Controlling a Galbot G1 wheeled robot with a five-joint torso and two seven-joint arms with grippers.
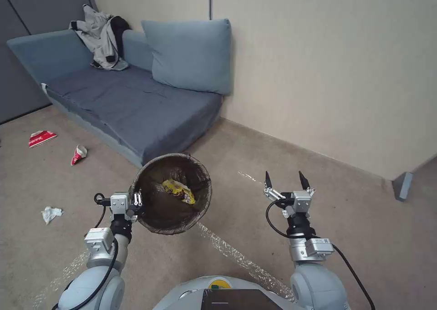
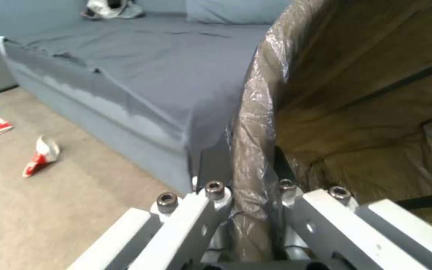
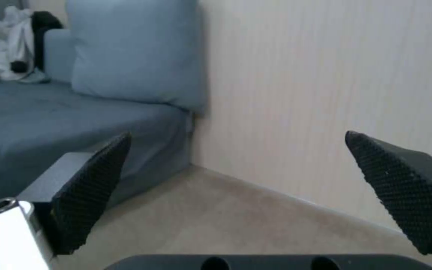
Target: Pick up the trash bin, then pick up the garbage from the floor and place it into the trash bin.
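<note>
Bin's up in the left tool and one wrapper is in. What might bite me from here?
1. The left tool pinches only the bagged rim of the trash bin, which tilts; it may slip, or the yellow wrapper could spill.
2. The red-and-white packets and tissue wad lie on the left, far from the open right tool; reaching may swing the bin against the sofa.

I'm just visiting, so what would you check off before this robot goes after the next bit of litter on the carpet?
1. Left gripper clamped on the trash bin rim: ok.
2. Bin mouth open, yellow wrapper inside: ok.
3. Right gripper open and empty: ok.
4. Litter located: red-and-white packets and tissue wad on the floor by the sofa: ok.
5. Litter within the right arm's reach: not ok.
6. Grip firmness: cannot tell.
</note>
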